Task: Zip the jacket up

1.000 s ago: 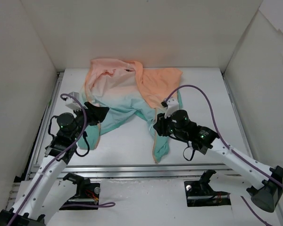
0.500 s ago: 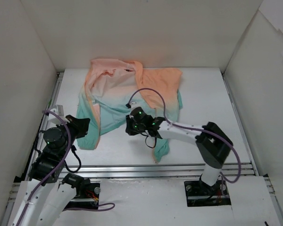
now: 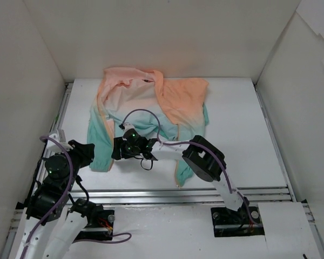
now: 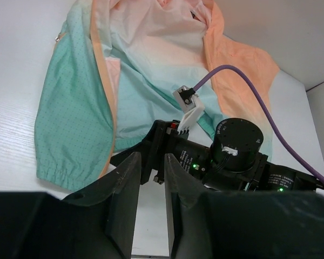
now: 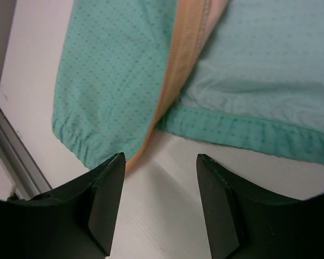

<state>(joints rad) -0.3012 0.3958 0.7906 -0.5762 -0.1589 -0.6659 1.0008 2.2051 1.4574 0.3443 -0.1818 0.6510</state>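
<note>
White table (image 3: 235, 121) holds the unzipped jacket (image 3: 143, 102).

The jacket (image 5: 113, 70) is thin matt cloth, finely dotted — puckered at the gathered hem. The bench (image 4: 16, 129) is white and matt, faintly grained. On the right gripper (image 5: 159, 159), the jaws are smooth black plastic with a dull sheen.

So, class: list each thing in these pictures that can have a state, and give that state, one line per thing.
jacket: unzipped, front open, lying rumpled.
zipper edge: apart from its partner edge, not gripped.
left gripper: open by a narrow gap, empty.
right gripper: half open, empty, above the jacket's hem corner.
</note>
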